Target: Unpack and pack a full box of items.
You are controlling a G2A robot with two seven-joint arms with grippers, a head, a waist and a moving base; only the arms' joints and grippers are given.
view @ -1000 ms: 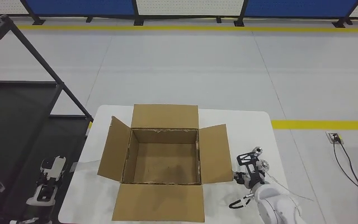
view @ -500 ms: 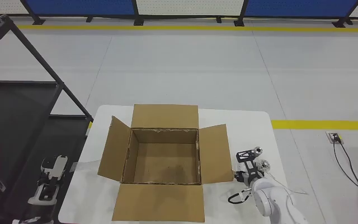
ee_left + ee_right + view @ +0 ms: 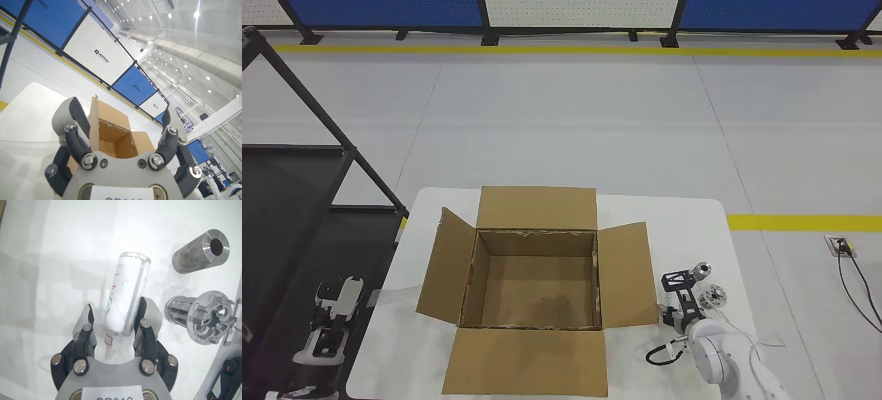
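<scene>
White tabletop (image 3: 682, 215) carries a cardboard box (image 3: 537, 207) at its middle, all four flaps folded out and its brown floor showing. To the box's right lie a clear tube (image 3: 128, 275) with white filling, a plain metal cylinder (image 3: 198, 255) and a ribbed metal part (image 3: 200, 321), near one another but apart. The right gripper (image 3: 116, 304) straddles one end of the tube with jaws spread, one pad against its side and the other just off it, while the left gripper (image 3: 121, 107) hangs beyond the table's left edge, released and wide apart, facing the box.
</scene>
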